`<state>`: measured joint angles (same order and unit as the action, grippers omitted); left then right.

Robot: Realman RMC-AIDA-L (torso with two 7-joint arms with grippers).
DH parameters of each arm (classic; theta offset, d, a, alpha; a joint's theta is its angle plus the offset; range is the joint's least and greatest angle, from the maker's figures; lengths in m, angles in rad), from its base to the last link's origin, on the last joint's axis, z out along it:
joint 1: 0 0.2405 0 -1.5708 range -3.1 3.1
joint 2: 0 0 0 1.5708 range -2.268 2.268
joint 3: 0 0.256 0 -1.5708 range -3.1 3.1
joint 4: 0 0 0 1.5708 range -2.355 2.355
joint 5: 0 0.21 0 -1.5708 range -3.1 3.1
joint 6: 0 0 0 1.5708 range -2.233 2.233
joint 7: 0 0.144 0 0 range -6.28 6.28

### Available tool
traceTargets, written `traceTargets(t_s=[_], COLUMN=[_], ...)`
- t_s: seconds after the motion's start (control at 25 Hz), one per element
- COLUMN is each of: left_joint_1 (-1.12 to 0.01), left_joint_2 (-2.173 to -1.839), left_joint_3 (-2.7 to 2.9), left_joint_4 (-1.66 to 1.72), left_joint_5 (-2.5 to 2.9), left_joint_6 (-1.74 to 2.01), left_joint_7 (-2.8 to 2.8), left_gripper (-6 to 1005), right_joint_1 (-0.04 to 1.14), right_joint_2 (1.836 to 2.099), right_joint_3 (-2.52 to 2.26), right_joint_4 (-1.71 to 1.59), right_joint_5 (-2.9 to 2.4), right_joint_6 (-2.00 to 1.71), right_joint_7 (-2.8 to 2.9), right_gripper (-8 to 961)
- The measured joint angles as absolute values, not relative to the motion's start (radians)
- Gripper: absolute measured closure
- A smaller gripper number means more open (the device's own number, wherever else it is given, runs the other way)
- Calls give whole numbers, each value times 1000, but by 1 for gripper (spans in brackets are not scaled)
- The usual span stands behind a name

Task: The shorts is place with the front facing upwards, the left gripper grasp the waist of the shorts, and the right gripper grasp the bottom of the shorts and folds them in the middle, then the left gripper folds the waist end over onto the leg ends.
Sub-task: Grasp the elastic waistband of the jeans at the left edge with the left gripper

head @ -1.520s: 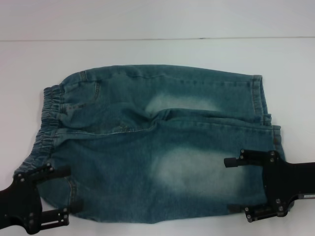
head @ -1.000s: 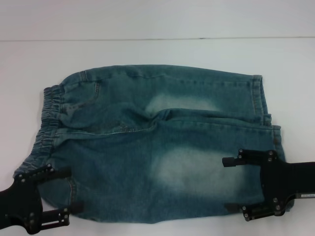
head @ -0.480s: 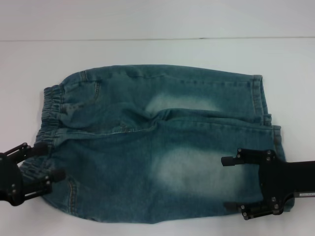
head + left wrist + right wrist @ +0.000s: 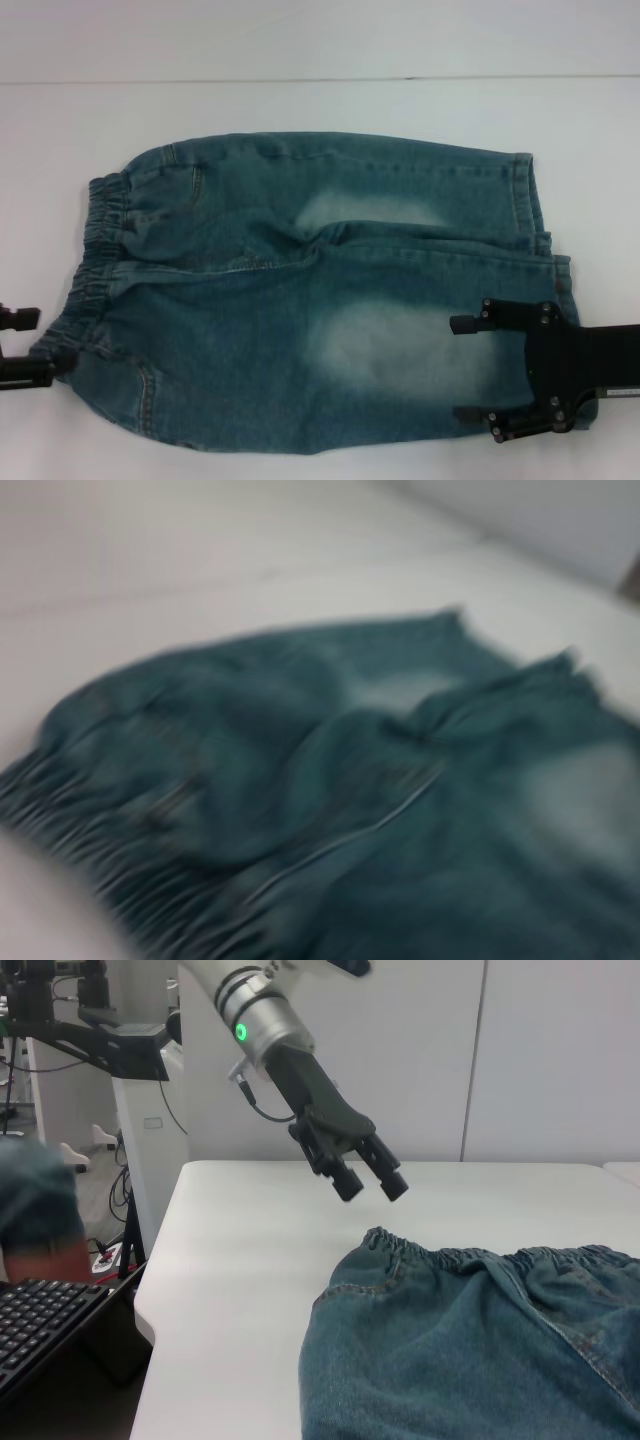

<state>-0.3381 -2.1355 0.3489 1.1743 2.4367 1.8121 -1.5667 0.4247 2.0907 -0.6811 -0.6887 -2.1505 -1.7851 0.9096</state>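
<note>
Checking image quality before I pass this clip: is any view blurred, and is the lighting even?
Left wrist view: heavily smeared, the shorts and their waistband soft throughout. Head view: sharp, flat even light, the table bright white with barely any shadow; the right gripper sits over the leg end. Right wrist view: crisp, the left gripper clear of the waistband above the table, fingers apart.

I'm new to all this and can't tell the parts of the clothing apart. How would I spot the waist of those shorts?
Start at the white table, where teal-blue denim shorts lie flat. Follow them toward the robot's left, near the left gripper: the waist is that end's edge. It alone is puckered into small gathers, while the opposite hems run flat and stitched.
</note>
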Motion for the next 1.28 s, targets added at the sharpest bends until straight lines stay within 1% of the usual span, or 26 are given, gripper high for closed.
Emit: traceTargets(t_s=[0.36, 0.68, 1.28], left_joint_1=[-338, -344, -350], left_joint_2=[-2161, -2158, -2156], left_joint_3=[434, 460, 462], left_joint_4=[1173, 1162, 1166], left_joint_5=[2516, 2567, 2565], left_joint_6=[1619, 1580, 1676], left_joint_7=[-1598, -1630, -1618], left_gripper=[153, 155, 167], right_joint_1=[422, 422, 425], right_joint_2=[2091, 2092, 2092], right_joint_3=[-676, -674, -665], right_joint_4=[-689, -689, -689], right_joint_5=[-2149, -2145, -2144], right_joint_6=[-1783, -1782, -1777], right_joint_7=[908, 910, 911], right_gripper=[40, 40, 41])
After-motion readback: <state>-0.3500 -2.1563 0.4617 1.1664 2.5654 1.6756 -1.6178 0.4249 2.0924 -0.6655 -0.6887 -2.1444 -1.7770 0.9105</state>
